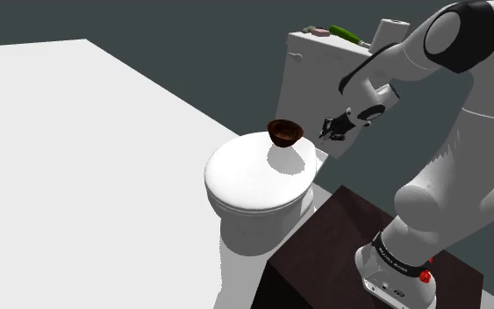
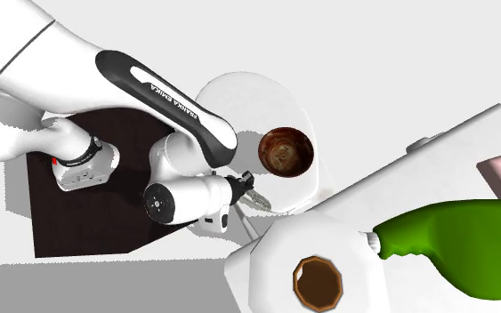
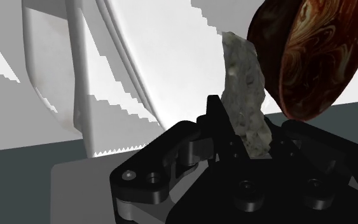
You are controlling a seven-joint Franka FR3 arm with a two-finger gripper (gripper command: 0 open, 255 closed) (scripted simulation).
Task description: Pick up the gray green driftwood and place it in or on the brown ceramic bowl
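Grey-green driftwood [image 3: 244, 89] is clamped between the black fingers [image 3: 217, 124] of the gripper [image 1: 331, 130]. The pick looks done; carry and place remain.

Shoulder view, left to right:
- White toilet lid [image 1: 254, 176].
- Brown bowl [image 1: 285, 132], sitting on the lid's far edge close under the tank [image 1: 324, 70].
- The gripper with the wood.
- The white arm, coming up off the dark stand [image 1: 341, 237].

From the gripper the bowl lies at 9 o'clock, near but apart. The gripper hangs beside the bowl, not over its opening.

Second exterior view, looking down, left to right: stand, gripper, bowl, then the tank top with a green bottle [image 2: 457, 244] and a white paper roll with a brown core [image 2: 318, 282]. Here the bowl is between 1 and 2 o'clock from the gripper. The wood's free end points out toward about 4 o'clock, away from the bowl.

Wrist view:
- The driftwood's long axis runs along the fingers and sticks out well past their tips.
- The bowl, dark brown with a marbled inside, sits just beside the wood's far end, off to one side of that axis and not ahead of it.

Judgement: the coming move is a sideways shift toward the bowl, not a push forward. It likely needs some lift first so the protruding end clears the rim. Then release once the wood is over the opening.

Risks: the long piece could clip the rim and shove the bowl along the lid, or it could lean out over the edge once let go. The white roll on the tank is not the target.
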